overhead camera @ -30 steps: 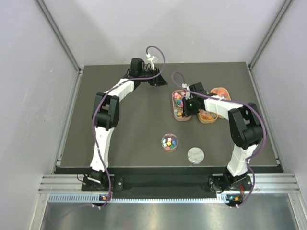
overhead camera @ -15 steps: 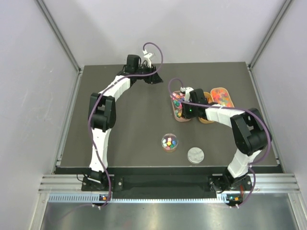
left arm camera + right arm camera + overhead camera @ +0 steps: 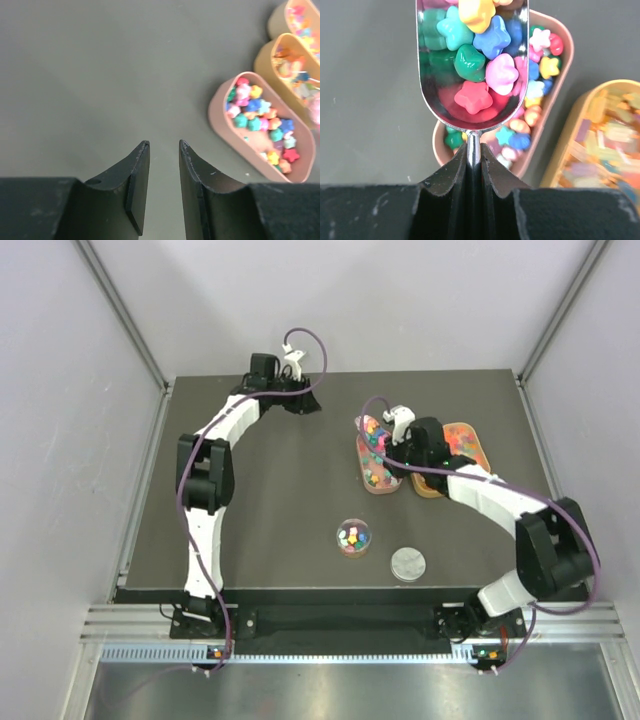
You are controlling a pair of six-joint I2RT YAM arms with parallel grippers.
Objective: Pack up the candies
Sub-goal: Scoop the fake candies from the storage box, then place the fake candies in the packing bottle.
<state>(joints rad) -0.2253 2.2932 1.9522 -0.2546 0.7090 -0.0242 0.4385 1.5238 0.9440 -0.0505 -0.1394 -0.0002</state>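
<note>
While the right arm reaches forward and bends inward over the trays, the right gripper (image 3: pixel 474 150) is clamped tight on the thin handle of a metal scoop (image 3: pixel 427 85). The scoop's bowl is heaped with star-shaped candies (image 3: pixel 470 60) in green, blue, pink, red and yellow. It hangs above the far end of the pink tray (image 3: pixel 566 60), which holds more of the same sweets. An orange tray (image 3: pixel 555 165) lies just beside it on the right.

The left arm stretches far out toward the back edge of the table (image 3: pixel 270 490). The left gripper (image 3: pixel 164 150) points down at bare surface, its jaws a narrow gap apart with nothing between them.

Nearer the arms' bases stands a small clear jar (image 3: pixel 353 537) with some candies inside, and its silver lid (image 3: pixel 407 562) lies just beside it. Broad dark tabletop lies open left of the jar and trays. Grey walls close in the left, right and back edges.
</note>
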